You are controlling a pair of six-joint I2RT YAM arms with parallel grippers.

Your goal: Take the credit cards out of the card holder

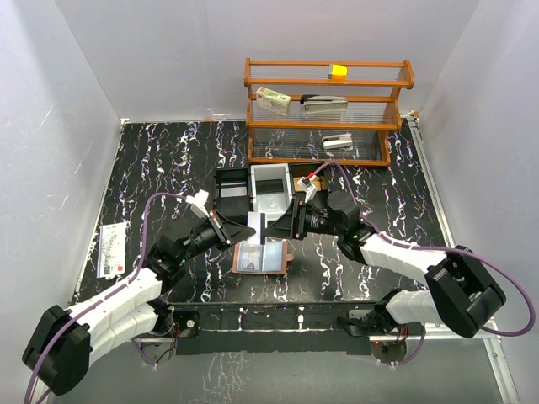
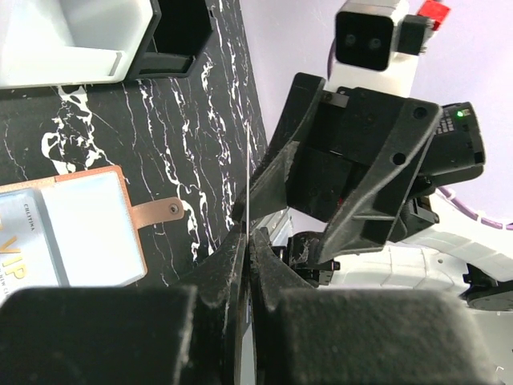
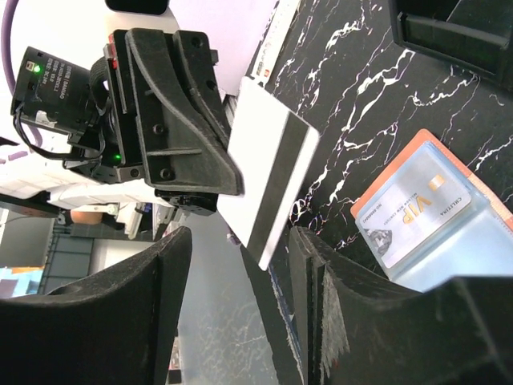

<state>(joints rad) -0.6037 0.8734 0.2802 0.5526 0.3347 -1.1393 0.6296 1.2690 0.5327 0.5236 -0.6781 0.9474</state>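
The left gripper (image 1: 238, 232) is clamped shut on a white card (image 3: 268, 180) with a black stripe, holding it above the table (image 1: 168, 160). The right gripper (image 3: 239, 241) has its fingers spread on either side of that card. The card holder (image 1: 263, 257) lies open near the middle of the table's near edge, a VIP card (image 3: 417, 207) in its pocket.

Left fingers (image 2: 218, 279) clamped, right fingers (image 3: 144, 313) parted

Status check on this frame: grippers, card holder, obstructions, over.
Left gripper shut on striped card. Right gripper open, jaws straddling it. Card holder open on table, VIP card inside. Nothing blocking.
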